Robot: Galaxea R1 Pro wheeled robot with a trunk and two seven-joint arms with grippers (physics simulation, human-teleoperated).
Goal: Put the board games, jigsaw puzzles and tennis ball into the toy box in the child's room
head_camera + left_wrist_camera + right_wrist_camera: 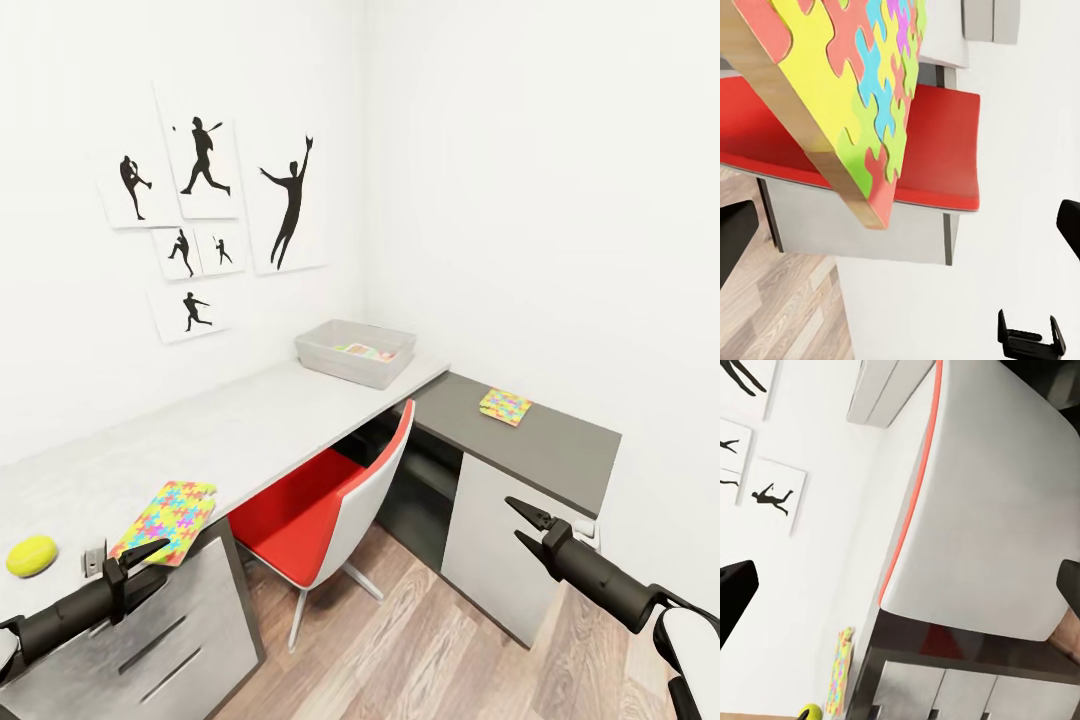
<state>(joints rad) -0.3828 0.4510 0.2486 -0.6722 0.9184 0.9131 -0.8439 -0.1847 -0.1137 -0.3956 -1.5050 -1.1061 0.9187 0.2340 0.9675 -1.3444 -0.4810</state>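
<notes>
The toy box (330,357) stands at the far corner of the table (260,420), with a flat yellow-green-red board game (365,351) lying inside it. One jigsaw puzzle (168,518) (847,90) (840,671) lies at the table's near end, overhanging the front edge. My left gripper (155,563) (900,232) hangs open just in front of it and slightly below. The other jigsaw puzzle (505,406) rests on the lower dark cabinet top. The tennis ball (32,555) (810,711) sits at the near left. My right gripper (517,518) (900,592) is open, off to the right, in front of the cabinet.
A red-and-white swivel chair (330,500) (937,150) (997,510) stands tucked under the table between my arms. A small grey bracket (93,560) sits beside the ball. Baseball prints (205,170) hang on the wall. Wood floor (400,640) lies below, and a drawer unit (170,640) is under my left arm.
</notes>
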